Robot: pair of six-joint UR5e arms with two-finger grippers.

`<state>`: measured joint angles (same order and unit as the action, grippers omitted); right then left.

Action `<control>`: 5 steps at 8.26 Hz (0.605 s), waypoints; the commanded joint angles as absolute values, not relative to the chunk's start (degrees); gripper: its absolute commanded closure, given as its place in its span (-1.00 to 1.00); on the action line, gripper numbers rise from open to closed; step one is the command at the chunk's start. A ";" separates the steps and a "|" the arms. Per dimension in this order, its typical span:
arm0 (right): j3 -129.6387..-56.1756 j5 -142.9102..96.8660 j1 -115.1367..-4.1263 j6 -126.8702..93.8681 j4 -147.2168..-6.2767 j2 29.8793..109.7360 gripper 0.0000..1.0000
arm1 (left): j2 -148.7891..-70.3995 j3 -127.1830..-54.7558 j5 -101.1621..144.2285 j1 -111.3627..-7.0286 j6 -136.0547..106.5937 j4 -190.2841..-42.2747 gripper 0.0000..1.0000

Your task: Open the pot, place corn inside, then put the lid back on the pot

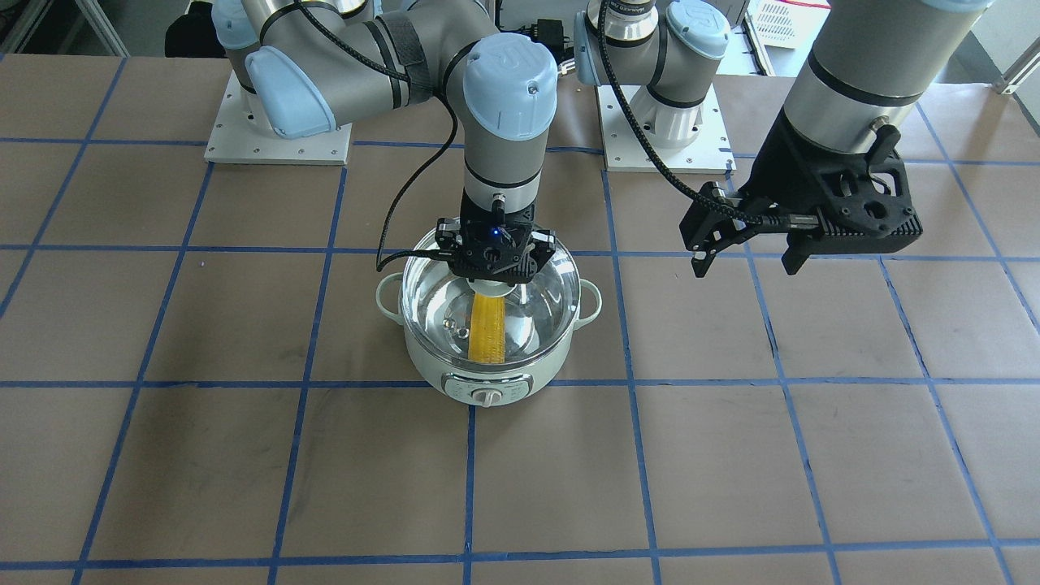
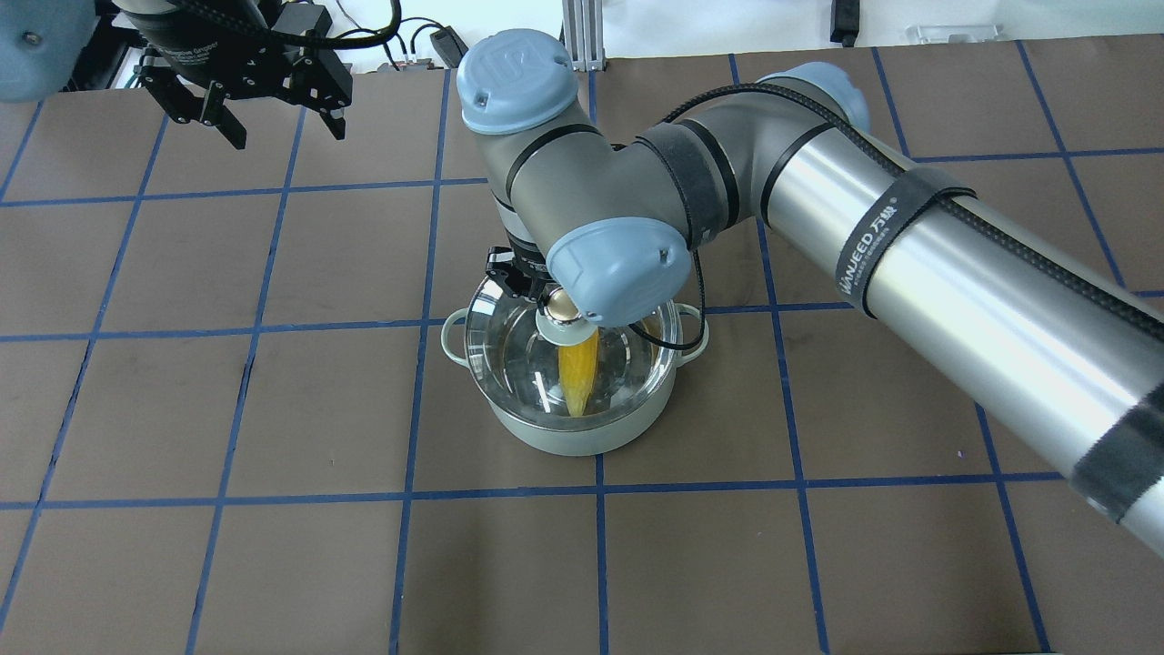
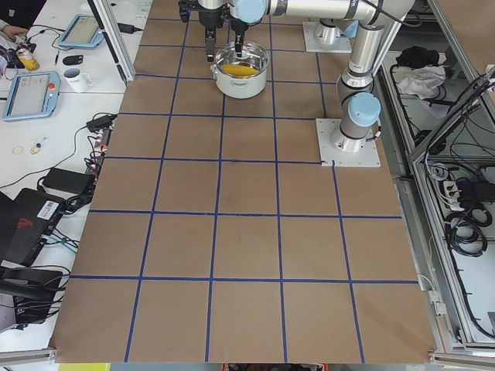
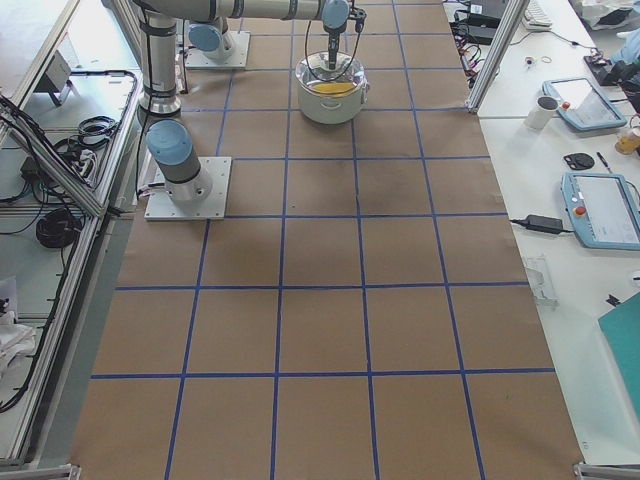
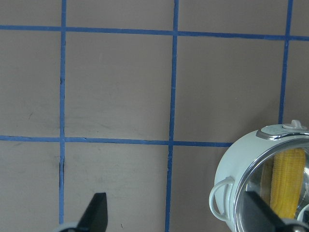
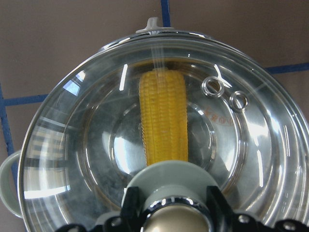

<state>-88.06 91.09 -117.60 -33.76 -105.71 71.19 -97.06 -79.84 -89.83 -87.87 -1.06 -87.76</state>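
Ribbed yellow corn [image 6: 163, 121] lies inside round mint-green pot [image 1: 455, 370] on tape-gridded brown surface [image 1: 244, 471], under seated clear glass dome lid [image 6: 87, 145]; right claw [image 6: 173, 215] pinches its rounded knob [image 2: 562, 307], left claw [image 1: 746, 264] spread, well apart.

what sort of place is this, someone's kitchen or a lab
Probably a robotics lab, not a kitchen: robot arms are bolted to a table gridded in blue tape, and teach pendants lie on the side bench. Here the pot looks like a test prop.

Silver-grey arms [image 2: 955, 273], lt-blue joint caps [image 2: 516, 77], blk braided cable [image 2: 1046, 250]
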 commanded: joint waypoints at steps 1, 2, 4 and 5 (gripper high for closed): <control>-88.15 91.23 -117.60 -31.92 -105.65 71.10 0.44 | -96.94 -80.15 -90.00 -87.98 -1.05 -87.89 -1.00; -88.15 91.14 -117.51 -31.90 -105.64 71.19 0.43 | -96.94 -80.24 -89.83 -87.98 -0.53 -87.80 -1.00; -88.15 91.06 -117.51 -31.82 -105.64 71.10 0.40 | -97.38 -80.59 -90.09 -87.89 -0.26 -87.63 -1.00; -88.15 91.05 -117.34 -31.12 -105.64 71.10 0.41 | -98.17 -80.94 -90.35 -87.80 -0.09 -87.54 -1.00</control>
